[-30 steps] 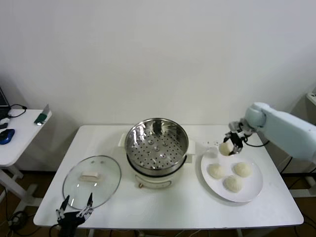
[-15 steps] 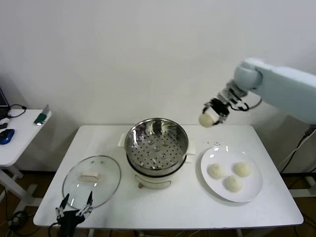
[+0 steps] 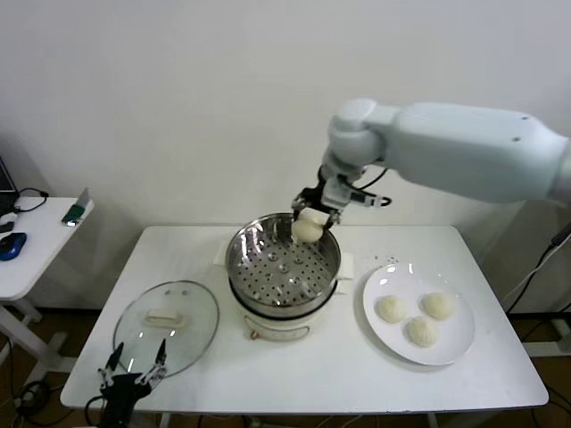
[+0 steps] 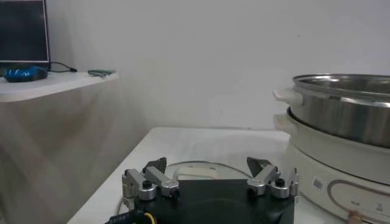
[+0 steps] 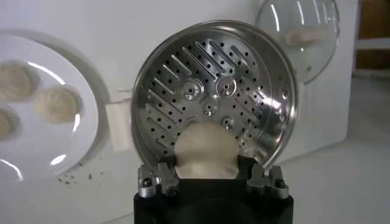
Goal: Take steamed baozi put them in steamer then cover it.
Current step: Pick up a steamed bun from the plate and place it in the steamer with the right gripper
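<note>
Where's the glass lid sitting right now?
In the head view the cover lies flat on the table, on the robot's left of the steamer, just beyond the open left gripper parked at the table's near edge.

So the steamer sits mid-tabletop. Left of it and nearer the front edge lies the cover, flat. Right of the steamer there's a plate with three baozi on it. A fourth bun hangs over the steamer's back rim in the right pincer.
</note>
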Robot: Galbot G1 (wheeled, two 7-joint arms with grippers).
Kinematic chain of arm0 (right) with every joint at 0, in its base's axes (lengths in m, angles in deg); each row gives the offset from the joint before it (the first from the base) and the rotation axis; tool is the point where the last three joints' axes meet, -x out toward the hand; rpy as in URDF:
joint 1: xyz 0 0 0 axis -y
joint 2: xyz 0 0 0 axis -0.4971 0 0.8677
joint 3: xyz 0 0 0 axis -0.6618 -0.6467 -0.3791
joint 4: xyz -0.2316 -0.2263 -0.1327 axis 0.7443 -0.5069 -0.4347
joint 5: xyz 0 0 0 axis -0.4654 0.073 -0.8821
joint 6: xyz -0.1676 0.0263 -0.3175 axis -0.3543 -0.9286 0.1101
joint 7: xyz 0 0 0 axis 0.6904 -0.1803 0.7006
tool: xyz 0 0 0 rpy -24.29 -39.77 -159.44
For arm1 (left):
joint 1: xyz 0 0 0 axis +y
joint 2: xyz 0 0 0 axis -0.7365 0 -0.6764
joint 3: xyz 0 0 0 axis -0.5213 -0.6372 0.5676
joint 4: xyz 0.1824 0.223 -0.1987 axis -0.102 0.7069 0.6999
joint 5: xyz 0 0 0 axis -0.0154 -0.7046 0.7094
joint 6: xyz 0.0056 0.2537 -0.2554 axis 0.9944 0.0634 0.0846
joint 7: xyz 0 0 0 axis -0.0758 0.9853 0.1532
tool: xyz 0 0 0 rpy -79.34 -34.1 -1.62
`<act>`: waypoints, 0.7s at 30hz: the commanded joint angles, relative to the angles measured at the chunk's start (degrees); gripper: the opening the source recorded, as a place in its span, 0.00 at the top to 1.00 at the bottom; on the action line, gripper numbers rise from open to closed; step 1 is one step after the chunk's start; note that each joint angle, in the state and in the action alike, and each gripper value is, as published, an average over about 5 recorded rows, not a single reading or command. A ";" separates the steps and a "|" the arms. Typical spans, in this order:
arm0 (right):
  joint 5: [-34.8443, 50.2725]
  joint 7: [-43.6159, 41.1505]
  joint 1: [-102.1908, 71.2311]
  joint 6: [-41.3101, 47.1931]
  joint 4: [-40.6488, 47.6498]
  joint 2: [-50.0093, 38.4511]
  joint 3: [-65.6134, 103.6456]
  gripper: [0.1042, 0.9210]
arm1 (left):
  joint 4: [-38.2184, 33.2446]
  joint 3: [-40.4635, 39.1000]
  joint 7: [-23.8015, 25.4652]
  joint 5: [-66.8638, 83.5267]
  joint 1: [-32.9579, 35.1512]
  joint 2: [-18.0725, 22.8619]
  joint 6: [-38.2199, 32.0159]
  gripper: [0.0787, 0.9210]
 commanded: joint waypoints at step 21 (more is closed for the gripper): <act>-14.89 7.45 -16.21 -6.22 25.36 11.55 3.55 0.30 | 2.20 -0.08 -0.22 -0.39 -1.15 -0.27 -0.24 0.12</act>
